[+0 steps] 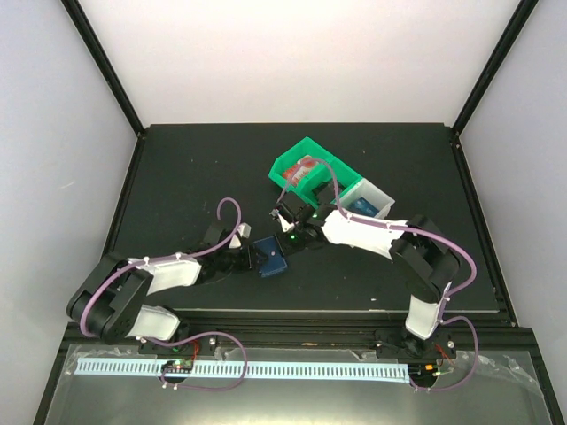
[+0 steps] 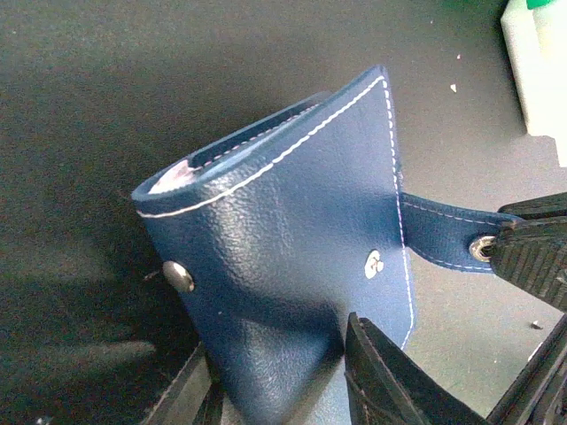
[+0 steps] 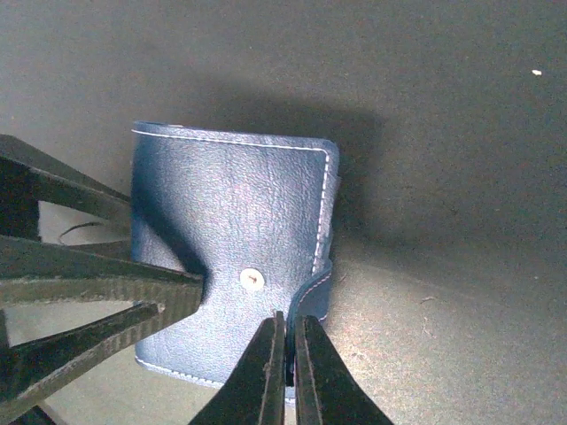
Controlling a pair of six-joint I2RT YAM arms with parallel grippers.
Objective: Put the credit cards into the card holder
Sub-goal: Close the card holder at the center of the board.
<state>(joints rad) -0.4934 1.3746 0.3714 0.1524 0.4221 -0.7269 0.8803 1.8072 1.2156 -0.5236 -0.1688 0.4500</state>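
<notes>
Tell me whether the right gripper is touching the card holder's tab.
Touching. The right wrist view shows the right gripper shut on the tab of the card holder, with the blue strap pinched between its fingers.

The card holder (image 2: 292,257) is grained, faintly glossy leather-like material with shiny metal snaps (image 2: 178,275).

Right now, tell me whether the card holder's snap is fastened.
Unfastened: the tab juts off the card holder, pinched by the right gripper; cover stud bare.
</notes>
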